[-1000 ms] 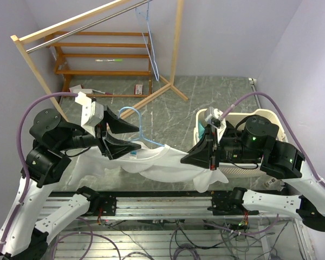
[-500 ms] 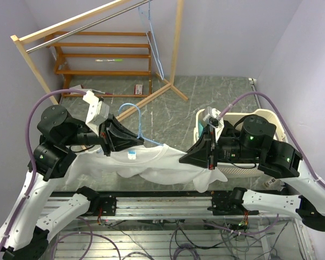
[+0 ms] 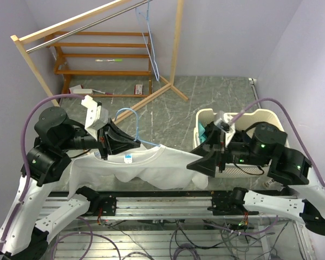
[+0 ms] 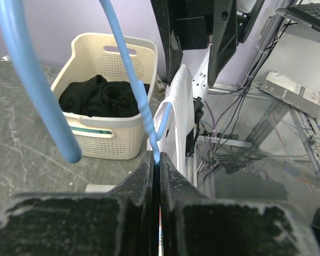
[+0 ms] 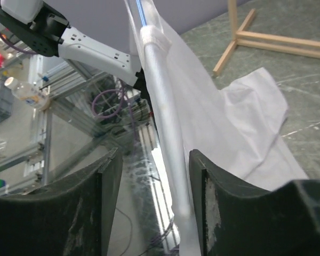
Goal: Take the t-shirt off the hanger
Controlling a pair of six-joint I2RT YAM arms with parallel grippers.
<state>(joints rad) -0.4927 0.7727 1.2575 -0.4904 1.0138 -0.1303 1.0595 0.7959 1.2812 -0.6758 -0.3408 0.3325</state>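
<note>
I am pinching the blue hanger [image 4: 141, 101] in my left gripper [image 4: 156, 160], jaws closed flat on the thin wire just below the twist, and I am holding it above the table [image 3: 179, 103] with the t-shirt [image 3: 151, 165] hanging on it, collar near my fingertips and the white body drooping toward the near rail [image 3: 162, 197]. My right gripper [image 5: 154, 160] is standing with its jaws apart, the cloth-covered hanger arm running between them and, as far as I can tell, touching neither finger. What I am worrying about: the wire is slim and round, so it could be twisting in my left pinch once the cloth drags on it; my right fingers could be closing on wire and cloth together, so the shirt would be pulling the hanger along instead of sliding off; and the loose hem is lying close to the near edge, where it may be slipping over onto the rail and cables. For room, the basket [image 3: 271, 116] is sitting just behind my right arm and the wooden rack [image 3: 176, 43] stands well off at the far side, so the open stone between them is where I am judging the pull should go.
</note>
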